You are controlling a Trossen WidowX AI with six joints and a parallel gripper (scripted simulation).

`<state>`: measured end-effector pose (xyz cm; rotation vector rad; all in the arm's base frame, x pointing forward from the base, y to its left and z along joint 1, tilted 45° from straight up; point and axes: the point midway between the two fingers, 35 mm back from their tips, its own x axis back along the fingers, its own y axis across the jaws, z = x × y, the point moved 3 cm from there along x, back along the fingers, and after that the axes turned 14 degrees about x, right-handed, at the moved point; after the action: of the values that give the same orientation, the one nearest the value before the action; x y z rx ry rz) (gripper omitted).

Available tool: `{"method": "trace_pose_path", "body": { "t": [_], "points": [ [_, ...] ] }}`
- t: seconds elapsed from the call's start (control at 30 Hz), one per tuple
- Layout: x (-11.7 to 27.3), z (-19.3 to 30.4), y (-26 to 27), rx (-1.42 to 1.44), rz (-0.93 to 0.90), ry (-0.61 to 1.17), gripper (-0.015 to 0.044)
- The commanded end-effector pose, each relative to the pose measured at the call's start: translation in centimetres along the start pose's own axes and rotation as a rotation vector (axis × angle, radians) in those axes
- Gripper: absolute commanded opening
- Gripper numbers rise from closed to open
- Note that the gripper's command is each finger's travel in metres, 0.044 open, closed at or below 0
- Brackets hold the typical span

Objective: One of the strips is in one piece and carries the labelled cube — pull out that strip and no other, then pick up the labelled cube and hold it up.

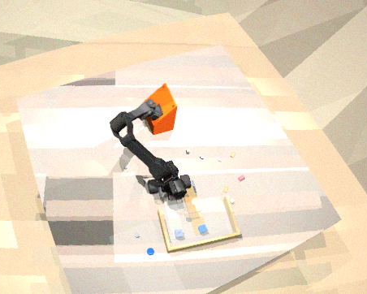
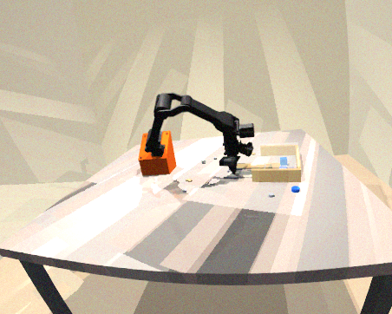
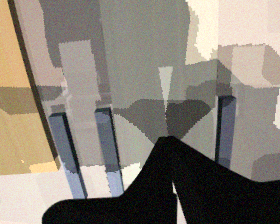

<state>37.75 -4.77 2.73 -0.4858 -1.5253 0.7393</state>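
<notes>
My gripper (image 2: 233, 173) (image 3: 165, 143) is shut with nothing seen between its fingers, low over the table just outside the tray's open side. The overhead view hides its tips under the arm. A tan strip (image 1: 191, 200) (image 3: 11, 135) runs out of the tray, left of my fingers in the wrist view, with a seam line across it. A blue cube (image 1: 202, 228) (image 2: 284, 160) is at its inner end. A paler blue cube (image 1: 179, 233) sits farther left in the tray, by a pale area whose strip edges are unclear. No label is readable.
The tray (image 1: 205, 244) (image 2: 276, 175) has raised wooden walls. Slim blue-grey bars (image 3: 108, 150) (image 3: 225, 130) stand on both sides of my fingertips. A blue disc (image 1: 150, 251) (image 2: 295, 189) and several small bits lie outside the tray. An orange block (image 1: 165, 118) (image 2: 157, 166) is beside the arm's base.
</notes>
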Motion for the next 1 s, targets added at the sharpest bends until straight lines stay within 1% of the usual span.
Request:
{"method": "trace_pose_path", "body": {
  "t": [0.0,0.97],
  "points": [
    [-0.2,0.7,0.2,0.007,0.001,0.010,0.0000],
    [-0.4,5.1,1.2,0.010,0.001,0.012,0.0000]
  ]
}}
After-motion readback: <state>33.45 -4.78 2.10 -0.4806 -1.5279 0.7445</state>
